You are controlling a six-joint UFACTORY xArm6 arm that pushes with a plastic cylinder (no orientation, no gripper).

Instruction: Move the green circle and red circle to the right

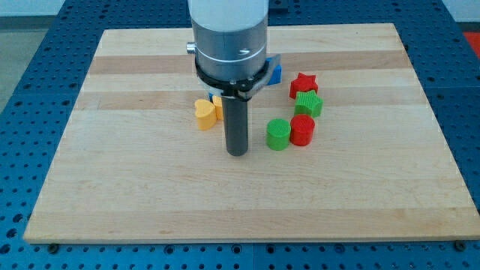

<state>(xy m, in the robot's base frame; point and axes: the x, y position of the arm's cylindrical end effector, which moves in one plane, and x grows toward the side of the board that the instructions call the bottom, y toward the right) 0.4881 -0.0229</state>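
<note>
The green circle [278, 135] lies on the wooden board, touching the red circle [302, 130] at its right. My tip [237, 152] is on the board just left of the green circle, a small gap apart. The rod rises from it to the arm's grey cylinder at the view's top.
A red star [304, 83] and a green block [308, 104] sit above the red circle. A yellow heart [205, 114] and a yellow block [217, 107] lie left of the rod. A blue block [275, 73] is partly hidden behind the arm. The board's [112, 187] right edge is far right.
</note>
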